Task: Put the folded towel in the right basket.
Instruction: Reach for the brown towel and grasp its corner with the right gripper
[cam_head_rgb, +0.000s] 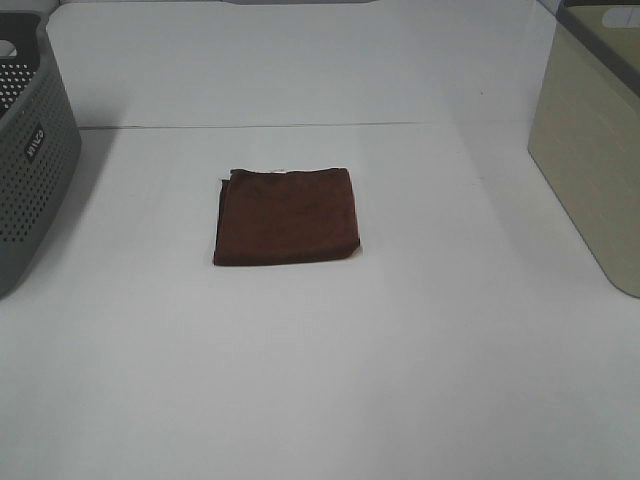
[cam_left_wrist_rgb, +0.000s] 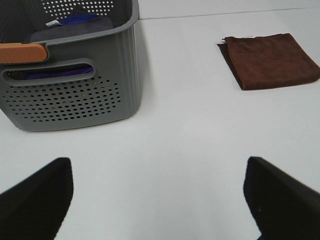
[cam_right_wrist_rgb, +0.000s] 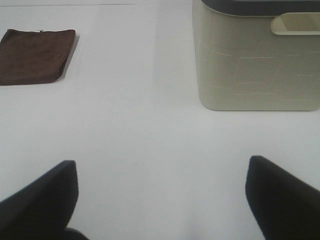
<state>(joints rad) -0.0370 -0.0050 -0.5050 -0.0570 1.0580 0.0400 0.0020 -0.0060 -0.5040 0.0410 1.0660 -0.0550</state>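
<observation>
A folded dark brown towel (cam_head_rgb: 287, 215) lies flat on the white table near the middle. It also shows in the left wrist view (cam_left_wrist_rgb: 272, 60) and in the right wrist view (cam_right_wrist_rgb: 36, 56). The right basket (cam_head_rgb: 590, 150) is beige with a dark rim and stands at the table's right edge; the right wrist view shows its wall (cam_right_wrist_rgb: 255, 65). My left gripper (cam_left_wrist_rgb: 160, 200) is open and empty, well short of the towel. My right gripper (cam_right_wrist_rgb: 162, 200) is open and empty, between towel and basket but apart from both. Neither gripper shows in the exterior view.
A grey perforated basket (cam_head_rgb: 25, 150) stands at the table's left edge; in the left wrist view (cam_left_wrist_rgb: 70, 95) it holds dark blue cloth and has an orange handle piece. A seam runs across the table behind the towel.
</observation>
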